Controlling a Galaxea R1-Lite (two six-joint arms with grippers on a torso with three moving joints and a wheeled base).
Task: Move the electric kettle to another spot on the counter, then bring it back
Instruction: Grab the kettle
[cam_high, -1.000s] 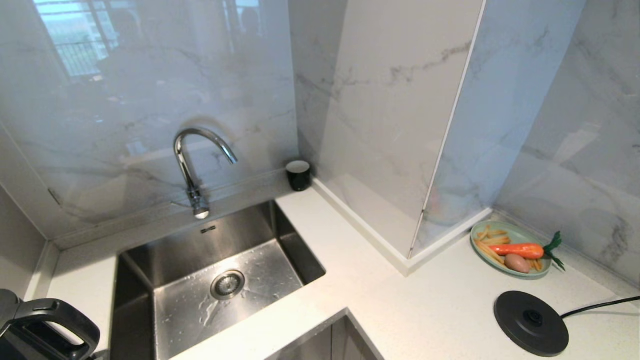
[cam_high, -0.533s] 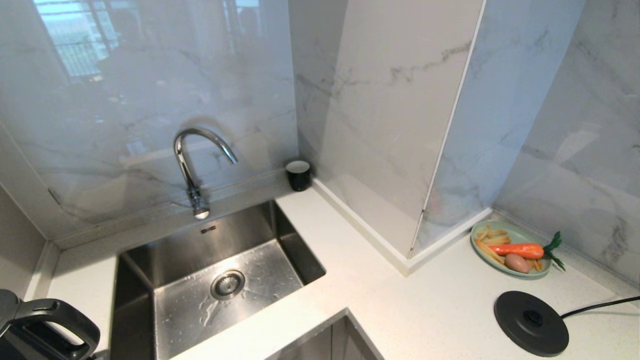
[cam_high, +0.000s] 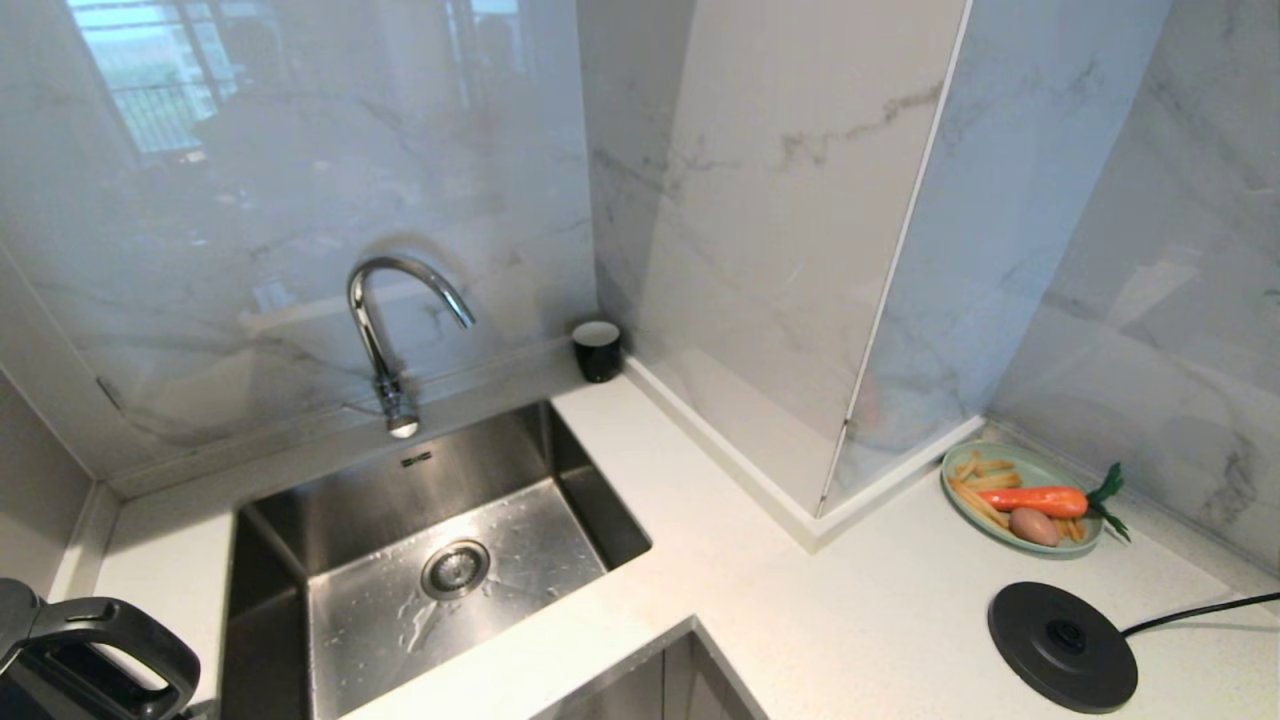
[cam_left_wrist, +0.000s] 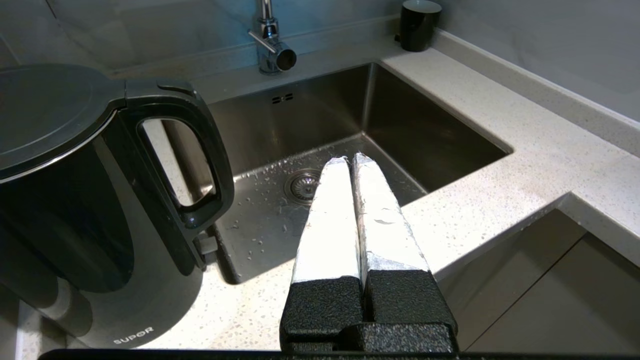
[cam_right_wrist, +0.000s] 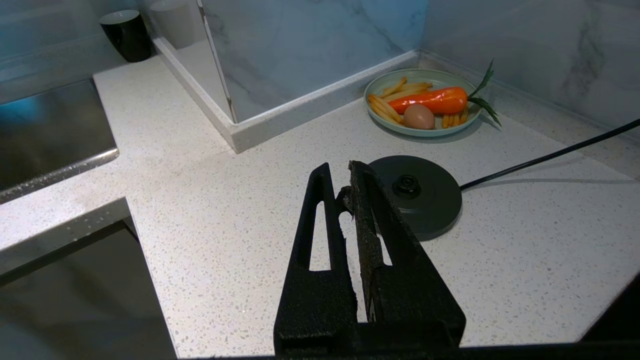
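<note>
Here, glossy black electric kettle (cam_left_wrist: 75, 200) stands upright on the counter (cam_left_wrist: 500, 165); both hands clenched, empty.

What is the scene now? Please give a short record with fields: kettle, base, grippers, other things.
kettle: electric kettle upright on the counter, left of the sink, off its base
base: round black base with cord, far right
grippers: left gripper and right gripper, jaws shut, holding nothing
other things: food plate, black cup, tap
</note>
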